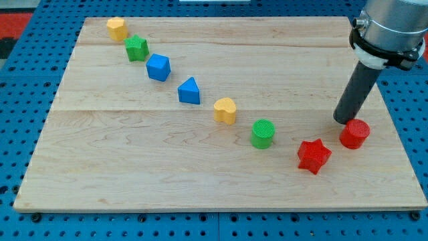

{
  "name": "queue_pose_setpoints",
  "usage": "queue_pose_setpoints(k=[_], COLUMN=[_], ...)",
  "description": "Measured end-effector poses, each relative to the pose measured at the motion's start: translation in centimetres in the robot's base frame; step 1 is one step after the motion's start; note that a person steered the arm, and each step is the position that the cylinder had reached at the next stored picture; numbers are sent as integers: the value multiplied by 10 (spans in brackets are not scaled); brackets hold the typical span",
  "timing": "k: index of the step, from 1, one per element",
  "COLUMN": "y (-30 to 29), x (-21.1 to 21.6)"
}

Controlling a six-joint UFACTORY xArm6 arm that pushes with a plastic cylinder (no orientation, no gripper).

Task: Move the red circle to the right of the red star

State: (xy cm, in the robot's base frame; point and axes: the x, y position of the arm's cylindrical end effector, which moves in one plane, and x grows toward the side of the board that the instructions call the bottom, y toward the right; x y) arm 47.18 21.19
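tip: my tip (346,121) is a plain dark rod end with no pincer on it, so nothing spreads, presses together or pinches; it sits on the board just above and left of the red circle, touching or nearly touching its upper-left edge, i cannot tell which.
red circle: the red circle (354,134) is a short ribbed cylinder near the view's right edge of the board, just right of and slightly above the red star.
red star: the red star (313,156) lies close beside the circle, a narrow gap between them.
board: the board (134,174) is pale wood planks with visible grain, resting on a blue perforated table (13,100).
row: a diagonal line runs from the view's top left down to the right: yellow block (117,28), green star (136,48), blue cube (159,67), blue triangle (189,91), yellow heart (225,110), green circle (263,133).
containers: the board carries all eight blocks.
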Motion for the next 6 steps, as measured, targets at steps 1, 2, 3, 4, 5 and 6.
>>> queue_pose_setpoints(k=[1, 2, 3, 4, 5, 6], y=[0, 3, 6, 19, 28, 32], x=[20, 26, 23, 23, 29, 39])
